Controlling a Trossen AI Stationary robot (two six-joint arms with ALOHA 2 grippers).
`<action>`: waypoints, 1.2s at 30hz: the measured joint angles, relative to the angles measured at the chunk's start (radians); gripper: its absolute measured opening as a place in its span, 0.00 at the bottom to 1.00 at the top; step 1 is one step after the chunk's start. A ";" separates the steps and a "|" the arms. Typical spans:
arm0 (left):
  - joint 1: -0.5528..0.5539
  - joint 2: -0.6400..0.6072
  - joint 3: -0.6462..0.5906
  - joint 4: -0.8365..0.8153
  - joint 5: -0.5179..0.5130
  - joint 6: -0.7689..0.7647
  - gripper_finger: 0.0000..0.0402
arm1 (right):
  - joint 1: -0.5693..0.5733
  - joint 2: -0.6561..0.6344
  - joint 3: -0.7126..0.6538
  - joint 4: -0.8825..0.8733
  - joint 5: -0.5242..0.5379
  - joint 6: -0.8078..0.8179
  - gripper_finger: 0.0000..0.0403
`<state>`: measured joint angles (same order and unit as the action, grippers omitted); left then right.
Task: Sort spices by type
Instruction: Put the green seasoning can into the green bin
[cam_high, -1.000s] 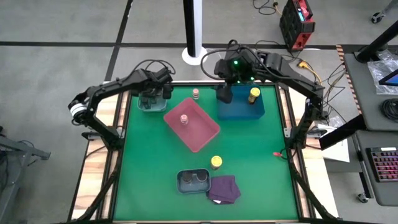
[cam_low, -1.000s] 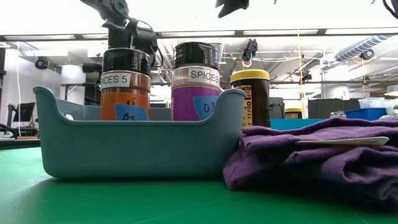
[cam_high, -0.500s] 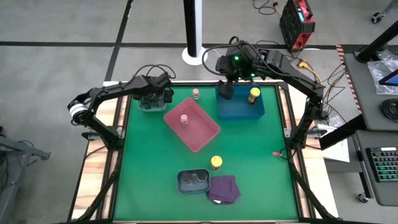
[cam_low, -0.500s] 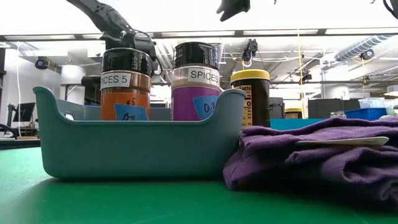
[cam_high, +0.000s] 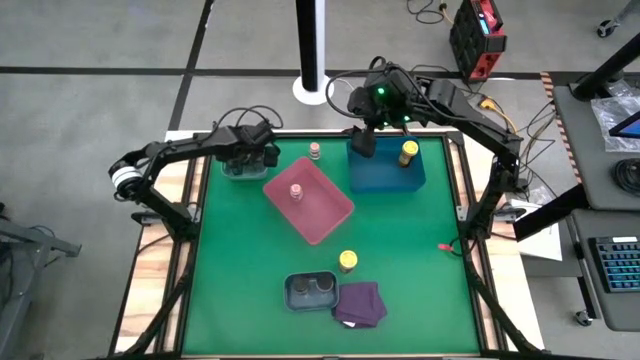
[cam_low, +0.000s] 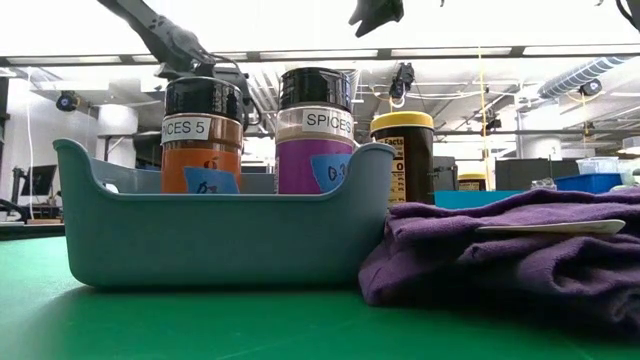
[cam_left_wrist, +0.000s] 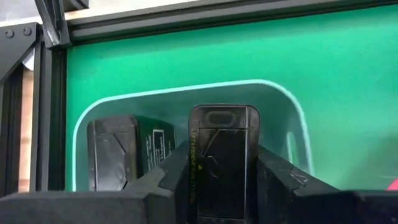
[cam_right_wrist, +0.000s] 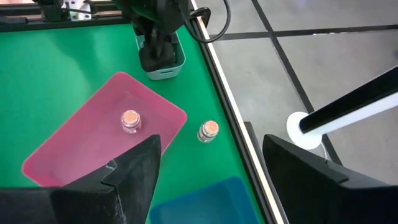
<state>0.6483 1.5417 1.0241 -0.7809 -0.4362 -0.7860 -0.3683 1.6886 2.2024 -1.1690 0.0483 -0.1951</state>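
My left gripper (cam_high: 252, 152) reaches down into the teal tray (cam_high: 240, 168) at the far left. It is shut on a dark jar (cam_left_wrist: 222, 162) beside a second dark jar (cam_left_wrist: 124, 152). My right gripper (cam_high: 365, 140) hangs open and empty above the blue tray's (cam_high: 385, 172) far left corner. A yellow jar (cam_high: 408, 152) stands in that tray. One pale pink jar (cam_high: 296, 192) stands in the pink tray (cam_high: 320, 210); another (cam_high: 315, 150) stands on the mat. A yellow jar (cam_high: 347, 261) stands by the grey tray (cam_high: 310, 292), which holds two dark jars (cam_low: 202, 135). My left gripper holds the dark jar by its two opposite sides (cam_left_wrist: 193, 174), one finger (cam_left_wrist: 168, 180) on each side. The fingers come from above, slanting down into the teal tray. The jar is inside the tray; whether it rests on the tray floor I cannot tell.
A purple cloth (cam_high: 360, 303) lies right of the grey tray at the near edge. A small red thing (cam_high: 443, 247) lies near the right edge. Open green mat lies at the near left and the right middle (cam_high: 420, 230).
My left arm's forearm has swung lower and flatter over the table's far left, with the gripper staying at the teal tray. My right gripper has drifted slightly toward the far edge.
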 joint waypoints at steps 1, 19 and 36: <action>0.001 0.000 -0.005 0.003 0.000 -0.001 0.26 | 0.000 0.000 0.000 0.000 0.000 0.000 0.68; 0.003 0.016 -0.040 0.048 -0.002 -0.009 0.26 | 0.001 0.000 0.000 0.000 0.000 0.015 0.67; 0.005 0.028 -0.039 0.045 -0.003 0.015 0.38 | 0.001 0.000 0.000 0.000 0.000 0.013 0.72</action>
<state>0.6529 1.5701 0.9848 -0.7360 -0.4394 -0.7714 -0.3676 1.6889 2.2024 -1.1690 0.0483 -0.1822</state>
